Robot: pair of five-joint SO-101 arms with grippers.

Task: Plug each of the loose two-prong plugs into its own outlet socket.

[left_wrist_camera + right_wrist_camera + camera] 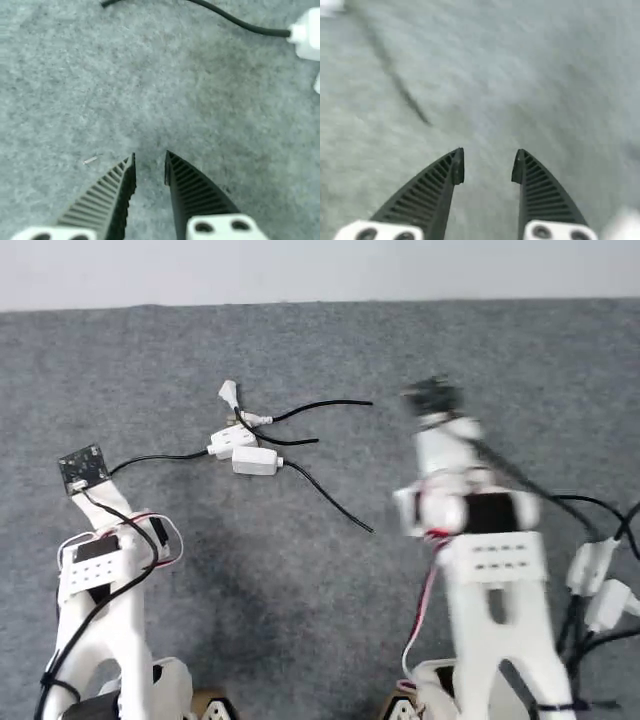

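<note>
A cluster of white outlet blocks (256, 460) and plugs with black cables (330, 495) lies on the grey mat at the back left of centre. One small white plug (229, 393) lies loose just behind them. My left gripper (82, 468) hovers left of the cluster; its fingers (150, 159) stand slightly open over bare mat with nothing between them. A white block (307, 35) on a black cable (240, 22) lies farther off. My right gripper (430, 395) is to the right of the cluster, open (489, 162) and empty above the mat, with a blurred cable (395, 82) beyond it.
The grey mat (300, 590) covers the table up to a pale wall (320, 270) at the back. White connectors and their black cables lie on the mat at the right edge beside the right arm's base.
</note>
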